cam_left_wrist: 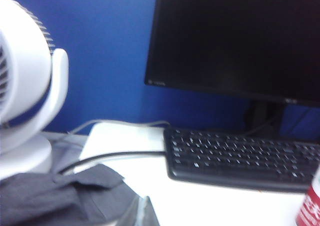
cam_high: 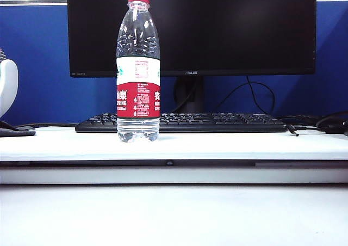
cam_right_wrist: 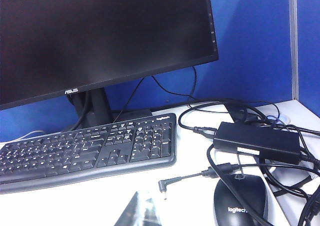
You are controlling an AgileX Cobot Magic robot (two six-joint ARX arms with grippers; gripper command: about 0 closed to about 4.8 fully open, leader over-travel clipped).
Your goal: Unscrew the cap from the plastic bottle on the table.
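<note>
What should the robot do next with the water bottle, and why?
Probably just park both arms. The tall clear plastic bottle with the red and white label stands on the flat white table with its threaded neck bare, and no red cap is in view. The left end effector and right end effector are shut and away from the bottle.

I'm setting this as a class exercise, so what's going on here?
Nothing is handling the bottle right now. It stands upright on the table with its neck bare, and the cap shows in no view. Neither arm appears in the exterior view. The left gripper and right gripper are both shut and sit away from the bottle, facing the desk clutter.
</note>
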